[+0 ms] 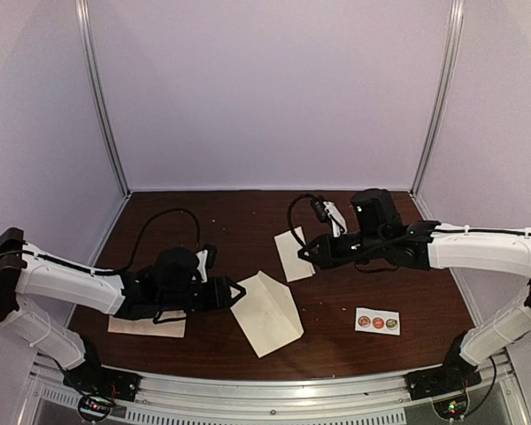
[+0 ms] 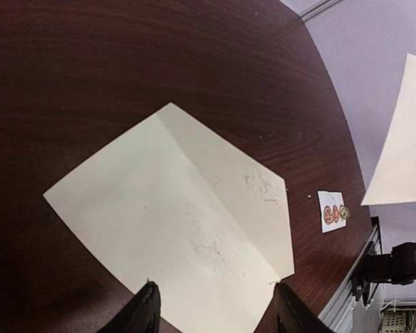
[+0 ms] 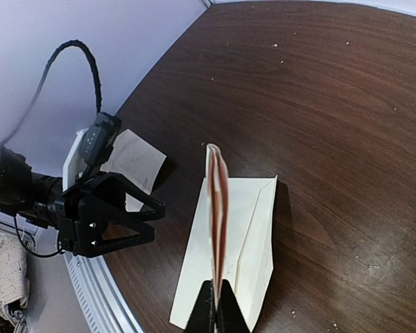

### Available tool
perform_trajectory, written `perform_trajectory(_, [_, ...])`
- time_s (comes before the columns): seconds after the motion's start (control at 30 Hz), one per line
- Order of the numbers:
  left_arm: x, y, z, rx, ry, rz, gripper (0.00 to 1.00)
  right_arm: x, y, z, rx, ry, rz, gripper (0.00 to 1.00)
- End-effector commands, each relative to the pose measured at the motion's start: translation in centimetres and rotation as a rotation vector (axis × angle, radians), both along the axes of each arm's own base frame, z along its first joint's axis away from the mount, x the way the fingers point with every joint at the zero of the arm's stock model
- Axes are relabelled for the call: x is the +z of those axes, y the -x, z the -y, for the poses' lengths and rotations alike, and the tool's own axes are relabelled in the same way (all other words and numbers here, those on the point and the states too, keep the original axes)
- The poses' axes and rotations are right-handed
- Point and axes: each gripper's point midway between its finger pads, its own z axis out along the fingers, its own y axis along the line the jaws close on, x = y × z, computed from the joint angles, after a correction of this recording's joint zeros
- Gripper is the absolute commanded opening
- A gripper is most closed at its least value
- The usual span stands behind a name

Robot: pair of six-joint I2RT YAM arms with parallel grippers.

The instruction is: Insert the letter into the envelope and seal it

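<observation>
The cream envelope (image 1: 267,312) lies flat on the bench (image 1: 203,221), flap open. The left fingers (image 2: 144,312) are part open at its edge, holding nothing. The right fingers (image 3: 200,318) pinch the folded letter (image 3: 216,201), held up near it.

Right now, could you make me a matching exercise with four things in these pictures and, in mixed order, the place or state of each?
Things: 1 envelope; 2 letter; 3 sticker strip; 4 left gripper.
States: A pinched in the right gripper, raised; B open, at the envelope's edge; C flat on the table, centre; D lying alone, right of the envelope.
Pairs: 1-C; 2-A; 3-D; 4-B.
</observation>
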Motion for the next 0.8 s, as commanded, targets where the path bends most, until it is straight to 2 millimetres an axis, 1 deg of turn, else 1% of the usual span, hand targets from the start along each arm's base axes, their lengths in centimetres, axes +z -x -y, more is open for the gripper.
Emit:
perform_trajectory(0.0, [-1.4, 0.0, -1.5, 0.061, 0.036, -0.085, 0.56, -0.6, 1.7, -2.2, 0.141, 0.003, -0.077, 0.0])
perform_trajectory(0.03, [-1.7, 0.5, -1.4, 0.042, 0.042, -0.108, 0.56, -1.0, 1.7, -2.6, 0.151, 0.012, -0.091, 0.0])
perform_trajectory(0.13, [-2.9, 0.9, -1.7, 0.031, 0.029, -0.145, 0.56, -2.6, 1.6, -3.3, 0.168, 0.05, -0.15, 0.0])
perform_trajectory(0.23, [-4.1, 1.0, -1.6, 0.012, 0.018, -0.174, 0.55, -4.8, 1.5, -3.5, 0.176, 0.123, -0.21, 0.0])
perform_trajectory(0.33, [-4.6, 1.0, -1.2, 0.002, 0.024, -0.187, 0.54, -6.4, 1.4, -4.2, 0.199, 0.158, -0.271, 0.0])
perform_trajectory(0.53, [-5.8, 1.1, -0.8, -0.014, 0.009, -0.212, 0.54, -8.2, 0.7, -5.0, 0.202, 0.193, -0.325, 0.0])
perform_trajectory(0.63, [-6.1, 1.1, -0.8, -0.015, 0.006, -0.218, 0.54, -9.5, 0.3, -5.1, 0.193, 0.22, -0.354, 0.0])
perform_trajectory(0.77, [-6.7, 0.9, -0.8, -0.023, -0.009, -0.219, 0.53, -11.8, -0.6, -4.4, 0.153, 0.281, -0.392, 0.0])
